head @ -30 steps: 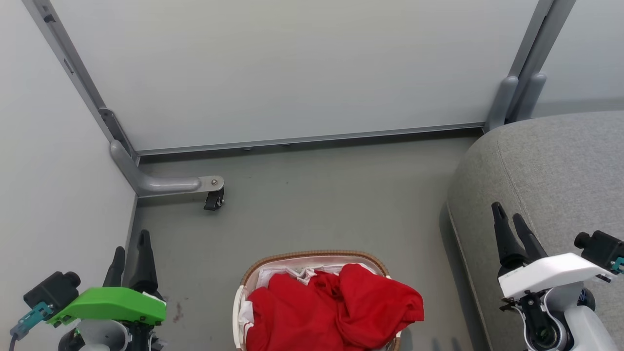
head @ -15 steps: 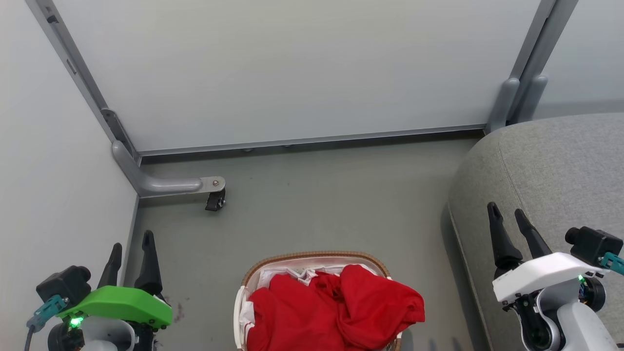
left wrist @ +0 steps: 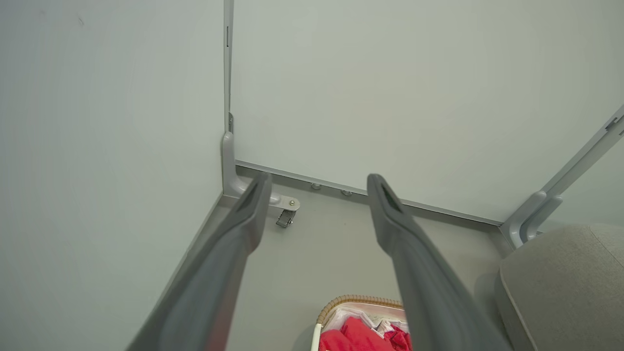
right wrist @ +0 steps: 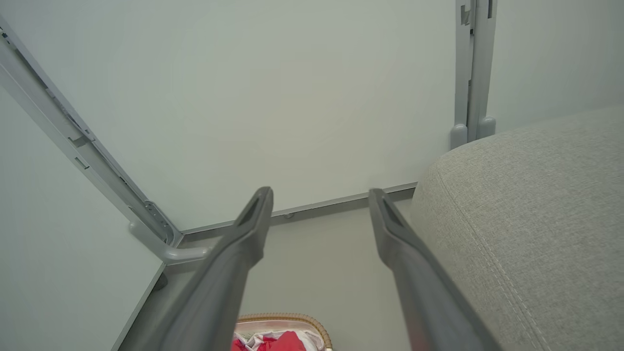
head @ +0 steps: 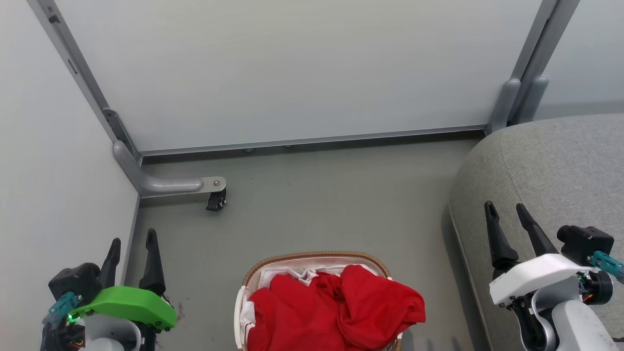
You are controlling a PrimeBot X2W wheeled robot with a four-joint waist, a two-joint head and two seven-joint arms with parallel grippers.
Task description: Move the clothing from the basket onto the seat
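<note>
Now both arms sit low on either side of the basket [head: 312, 254], their fingers pointing away from the robot toward the wall. The left tool [head: 133, 235], under its green cover, hangs over the floor [head: 317, 195] well to the basket's left. The right tool [head: 503, 204], under its white cover, hangs to the basket's right, above the near edge of the seat [head: 551, 175]. Each tool has its two dark fingers spread wide, gripping nothing. A second ago both pairs of fingers stood just as wide open; since then they have turned step by step, and the camera block on each wrist has shifted a little. The basket and its load lie as they did. The clothing [head: 331, 307], a heap of bright red fabric, fills the basket and spills over its right rim, with white liner showing at the back and left. The grey seat stands near the basket's right side, not touching it. Beyond the basket the floor runs to pale wall panels [head: 302, 73], and a metal foot with a small black castor [head: 215, 200] juts from the corner at the basket's far left.
</note>
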